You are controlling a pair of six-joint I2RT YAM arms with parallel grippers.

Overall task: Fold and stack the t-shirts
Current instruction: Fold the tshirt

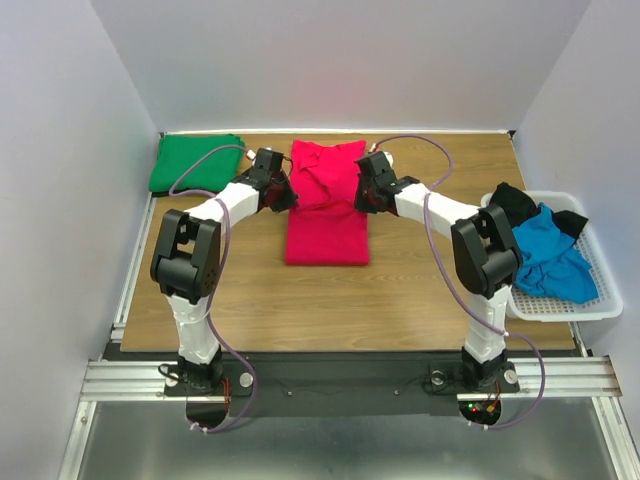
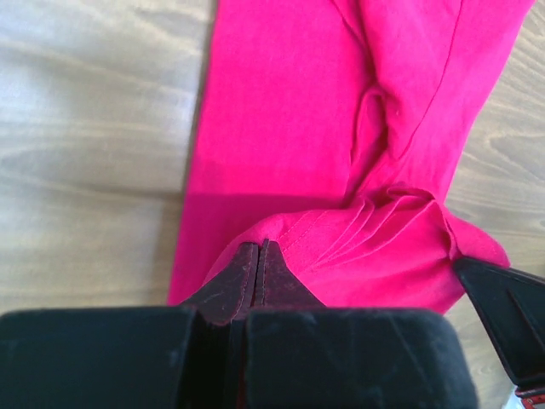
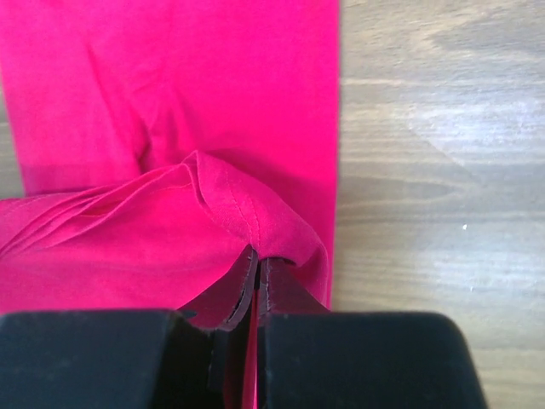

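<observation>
Left gripper [image 2: 260, 249] and right gripper [image 3: 255, 260] are each pressed together on a pinch of the crimson t-shirt [image 1: 325, 228], one at its left edge and one at its right, about midway along its length. Holding opposite edges level with each other probably lets the arms bring the rumpled far half over the near half evenly. The near half lies flat as a narrow strip on the wooden table [image 1: 300, 310], with bare wood nearer for laying cloth down. At right, well apart, a white basket [image 1: 560, 308] holds the blue t-shirt [image 1: 548, 258] and black t-shirt [image 1: 515, 203]. Far left, the folded green t-shirt [image 1: 195, 162] sits by the corner, likely the stacking spot.
</observation>
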